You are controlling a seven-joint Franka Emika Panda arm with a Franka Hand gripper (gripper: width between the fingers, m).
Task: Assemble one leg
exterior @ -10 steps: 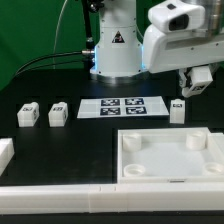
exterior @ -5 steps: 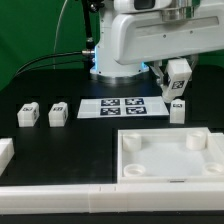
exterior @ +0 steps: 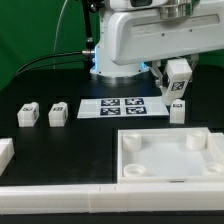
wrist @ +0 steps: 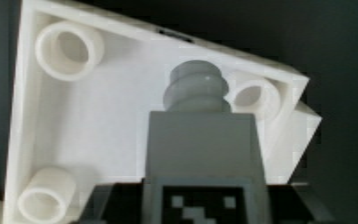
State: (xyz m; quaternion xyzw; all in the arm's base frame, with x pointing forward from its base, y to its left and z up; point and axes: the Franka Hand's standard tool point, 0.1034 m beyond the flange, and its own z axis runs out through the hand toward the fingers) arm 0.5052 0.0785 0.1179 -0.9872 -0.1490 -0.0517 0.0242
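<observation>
My gripper [exterior: 178, 70] is shut on a white leg [exterior: 178, 80] with a tag on its face, held in the air above the table. In the wrist view the held leg [wrist: 201, 140] fills the middle, its threaded tip pointing at the large white panel [wrist: 105, 130] below, close to one round corner socket [wrist: 250, 97]. Dark fingers [wrist: 115, 203] flank the leg's tag. A second leg [exterior: 178, 111] lies on the table right under the held one. Two more legs [exterior: 27, 114] [exterior: 58, 114] lie at the exterior view's left.
The marker board [exterior: 123, 106] lies mid-table. The large white panel [exterior: 170, 168] with raised rim and corner sockets lies at the front right. A long white rail [exterior: 90, 200] runs along the front edge, and a white block [exterior: 5, 152] sits at the far left.
Since a second ago the arm has swung toward the exterior view's left and the wrist has turned, bringing the held leg above the lying leg. The arm has moved only slightly in the last half second.
</observation>
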